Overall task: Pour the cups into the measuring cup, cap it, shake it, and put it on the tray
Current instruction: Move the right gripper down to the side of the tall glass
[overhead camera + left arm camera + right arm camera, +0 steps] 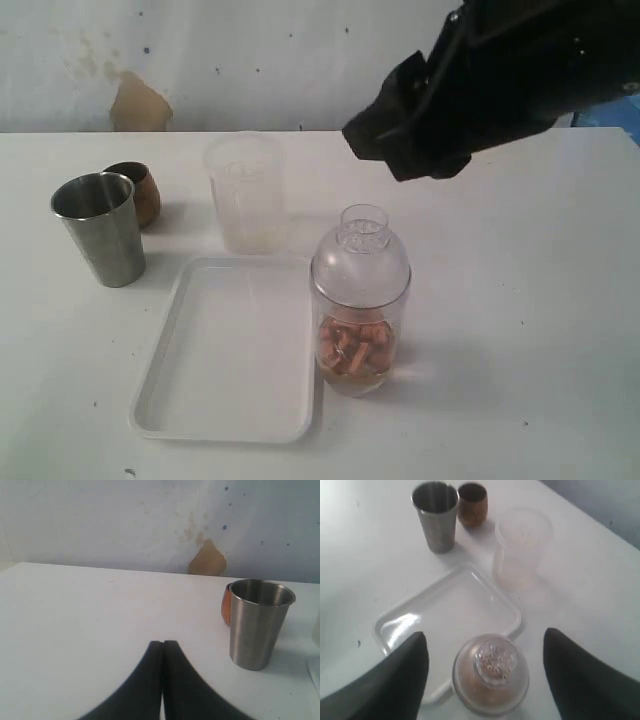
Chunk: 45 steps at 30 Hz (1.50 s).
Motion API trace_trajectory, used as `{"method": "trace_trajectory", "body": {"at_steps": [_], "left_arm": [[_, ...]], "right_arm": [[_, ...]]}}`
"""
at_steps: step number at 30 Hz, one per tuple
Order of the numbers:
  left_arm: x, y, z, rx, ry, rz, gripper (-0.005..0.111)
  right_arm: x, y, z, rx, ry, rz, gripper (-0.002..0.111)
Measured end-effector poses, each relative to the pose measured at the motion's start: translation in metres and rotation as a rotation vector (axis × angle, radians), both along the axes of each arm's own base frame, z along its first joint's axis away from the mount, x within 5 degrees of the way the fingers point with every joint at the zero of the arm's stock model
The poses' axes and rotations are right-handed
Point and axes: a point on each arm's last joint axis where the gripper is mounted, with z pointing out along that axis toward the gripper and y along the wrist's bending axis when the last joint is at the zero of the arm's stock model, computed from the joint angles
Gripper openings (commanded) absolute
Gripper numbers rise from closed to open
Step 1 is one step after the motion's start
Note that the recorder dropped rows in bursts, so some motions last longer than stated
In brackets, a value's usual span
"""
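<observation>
My right gripper [485,635] hangs empty, fingers spread wide, above the dome-capped clear plastic measuring cup [360,335], lower centre; left gripper [162,647] pinched together, empty.

Shrouded black arm [490,75] — tapered black left claw [162,647].

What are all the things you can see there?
steel tumbler: one, silver-grey, left side of the table
small cup: one, copper-brown, just behind the tumbler
frosted cup: one, cloudy white, behind the tray
tray: one, white, middle of the table
measuring cup: one, clear with brownish bits inside, on the table by the tray's right edge
cap: one, clear dome, on the measuring cup
table: one, white
left end effector: one, black, shut, near the tumbler
right end effector: one, black, open, above the cap
</observation>
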Motion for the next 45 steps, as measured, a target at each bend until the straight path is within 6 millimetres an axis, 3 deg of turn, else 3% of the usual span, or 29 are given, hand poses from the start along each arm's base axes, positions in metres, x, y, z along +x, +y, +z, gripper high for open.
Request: {"method": "trace_trajectory", "body": {"at_steps": [6, 9, 14, 18, 25, 32, 38, 45], "left_arm": [[0.0, 0.0, 0.0, 0.0, 0.0, 0.0, 0.0], [0.0, 0.0, 0.0, 0.0, 0.0, 0.0, 0.0], [0.0, 0.0, 0.0, 0.0, 0.0, 0.0, 0.0], [0.0, 0.0, 0.0, 0.0, 0.0, 0.0, 0.0], [0.0, 0.0, 0.0, 0.0, 0.0, 0.0, 0.0], [0.0, 0.0, 0.0, 0.0, 0.0, 0.0, 0.0], [0.0, 0.0, 0.0, 0.0, 0.0, 0.0, 0.0], [0.0, 0.0, 0.0, 0.0, 0.0, 0.0, 0.0]], "right_arm": [[-0.027, -0.026, -0.016, 0.256, -0.223, -0.077, 0.061], [-0.035, -0.037, -0.042, 0.295, -0.274, -0.118, 0.063], [-0.032, -0.04, -0.106, 0.228, -0.225, -0.163, 0.085], [-0.025, -0.036, -0.131, 0.172, -0.173, -0.175, 0.097], [-0.013, -0.027, -0.155, 0.116, -0.091, -0.193, 0.098], [-0.021, -0.04, -0.183, 0.185, -0.153, -0.254, 0.098], [-0.038, -0.033, -0.196, 0.269, -0.221, -0.064, 0.098], [-0.03, -0.021, -0.218, 0.245, -0.169, -0.017, 0.098]]}}
